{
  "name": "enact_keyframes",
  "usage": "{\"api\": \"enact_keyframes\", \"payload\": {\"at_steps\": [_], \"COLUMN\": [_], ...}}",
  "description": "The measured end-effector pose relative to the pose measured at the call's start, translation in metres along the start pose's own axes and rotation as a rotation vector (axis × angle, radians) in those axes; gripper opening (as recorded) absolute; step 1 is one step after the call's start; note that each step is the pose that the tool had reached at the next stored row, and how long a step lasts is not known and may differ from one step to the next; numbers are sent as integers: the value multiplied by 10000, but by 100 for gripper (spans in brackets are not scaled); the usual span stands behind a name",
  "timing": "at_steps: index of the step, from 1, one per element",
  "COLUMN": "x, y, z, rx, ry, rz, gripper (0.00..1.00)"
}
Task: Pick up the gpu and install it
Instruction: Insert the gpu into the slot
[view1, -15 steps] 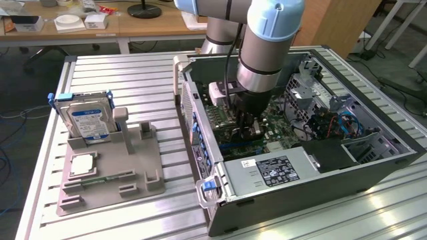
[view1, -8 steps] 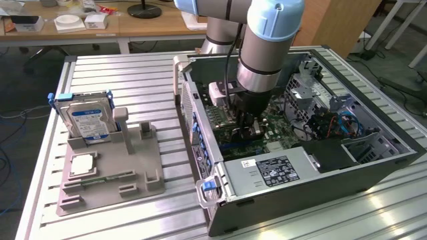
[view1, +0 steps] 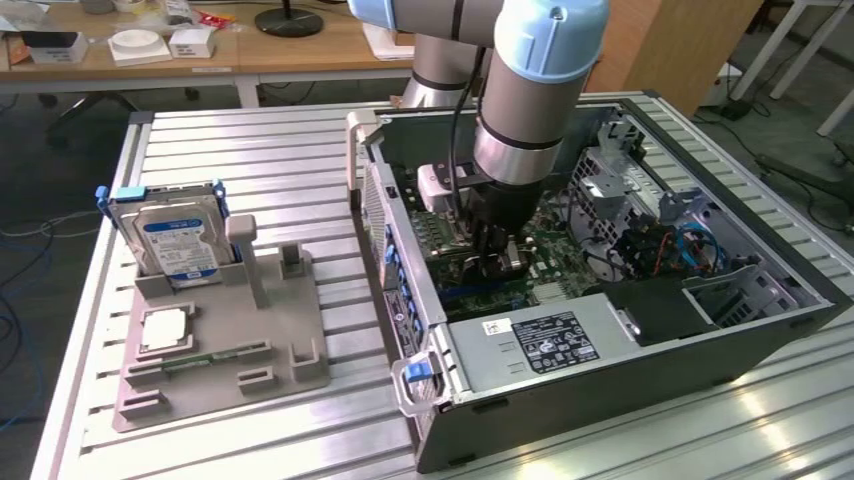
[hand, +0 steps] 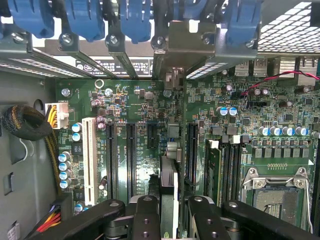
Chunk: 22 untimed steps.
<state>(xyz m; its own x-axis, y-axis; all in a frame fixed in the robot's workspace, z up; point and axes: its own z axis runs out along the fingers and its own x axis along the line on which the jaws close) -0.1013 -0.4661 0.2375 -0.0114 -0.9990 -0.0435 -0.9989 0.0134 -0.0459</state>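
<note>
While the gripper (hand: 170, 210) stands partly closed, jaws pinching the gpu (hand: 169, 150) edge-on above the motherboard (hand: 135, 115) slots inside the computer case (view1: 747, 330), card judged light, stiff, fragile, best gripped along its top edge, clear of components

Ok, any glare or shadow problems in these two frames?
Exterior view: bright glare streaks on the metal table near the computer case; the arm shades the motherboard. Wrist view: even light on the motherboard, the gpu close and edge-on.
</note>
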Motion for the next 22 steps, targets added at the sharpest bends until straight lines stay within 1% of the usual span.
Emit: {"api": "enact_keyframes", "payload": {"at_steps": [2, 5, 9, 12, 22], "x": [-6, -5, -5, -4, -4], "y": [-1, 1, 1, 2, 2], "z": [5, 0, 1, 22, 24], "rx": [8, 1, 1, 0, 1], "ry": [-12, -1, -1, -1, -1], "rz": [-1, -1, 0, -1, 0], "gripper": [27, 27, 27, 27, 27]}}
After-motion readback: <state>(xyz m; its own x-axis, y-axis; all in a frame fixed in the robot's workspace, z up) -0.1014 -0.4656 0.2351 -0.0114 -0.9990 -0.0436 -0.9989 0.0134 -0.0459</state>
